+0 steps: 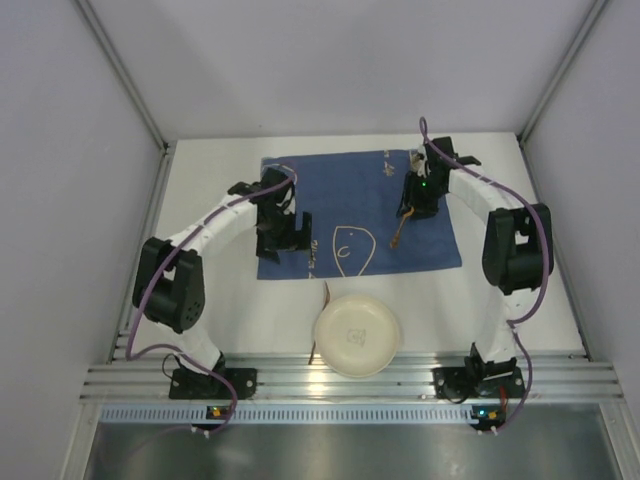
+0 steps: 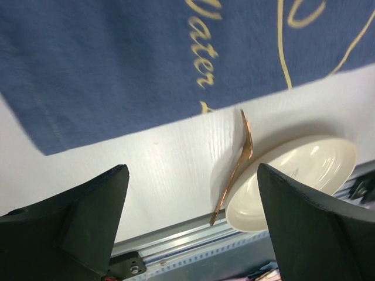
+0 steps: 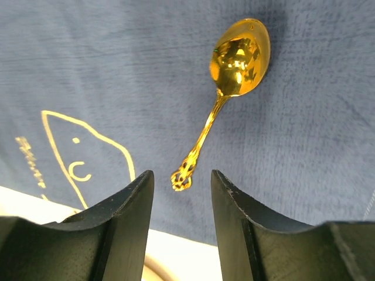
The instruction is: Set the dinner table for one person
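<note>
The white dinner table [image 1: 230, 320] carries a blue cloth [image 1: 350, 190] with fish outlines. A cream plate [image 1: 357, 336] sits near the front rail, also in the left wrist view [image 2: 304, 170]. A copper utensil [image 2: 237, 167] leans against the plate's left rim [image 1: 322, 320]. A gold spoon [image 3: 225, 88] lies on the cloth's right part [image 1: 398, 236]. My right gripper [image 3: 181, 193] is open just above the spoon's handle end, holding nothing. My left gripper [image 2: 193, 199] is wide open and empty over the cloth's left edge [image 1: 283, 232].
A ribbed aluminium rail [image 1: 350, 378] runs along the near edge, also in the left wrist view [image 2: 176, 243]. Grey walls close in the table on three sides. A small pale print shows at the cloth's far edge.
</note>
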Action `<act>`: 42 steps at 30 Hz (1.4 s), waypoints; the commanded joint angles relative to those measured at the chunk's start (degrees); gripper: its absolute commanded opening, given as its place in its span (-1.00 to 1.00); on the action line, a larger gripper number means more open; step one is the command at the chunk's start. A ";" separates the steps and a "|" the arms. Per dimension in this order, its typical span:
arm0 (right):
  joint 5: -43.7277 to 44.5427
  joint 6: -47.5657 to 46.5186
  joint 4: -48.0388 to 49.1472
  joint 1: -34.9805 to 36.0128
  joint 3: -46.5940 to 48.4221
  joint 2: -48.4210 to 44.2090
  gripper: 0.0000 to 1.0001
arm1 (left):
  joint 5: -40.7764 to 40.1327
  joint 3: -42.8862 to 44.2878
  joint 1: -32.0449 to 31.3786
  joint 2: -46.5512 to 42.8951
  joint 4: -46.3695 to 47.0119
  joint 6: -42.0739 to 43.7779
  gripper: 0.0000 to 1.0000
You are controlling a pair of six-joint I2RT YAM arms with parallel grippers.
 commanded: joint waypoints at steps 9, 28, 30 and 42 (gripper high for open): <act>11.77 -0.30 -6.04 0.26 8.91 3.68 -0.17 | 1.24 -5.89 -4.65 -4.87 1.19 -0.60 0.89; 15.14 0.40 -11.06 2.73 27.02 17.75 -0.19 | -2.36 -9.49 -4.65 -11.20 -0.30 -3.94 0.86; 15.05 0.58 -11.06 2.99 27.28 18.19 -0.19 | -2.71 -9.58 -4.65 -11.64 -0.48 -4.12 0.86; 18.55 0.84 -12.90 3.26 28.70 18.11 -0.21 | -3.94 -10.19 -4.65 -13.66 -1.18 -4.73 0.86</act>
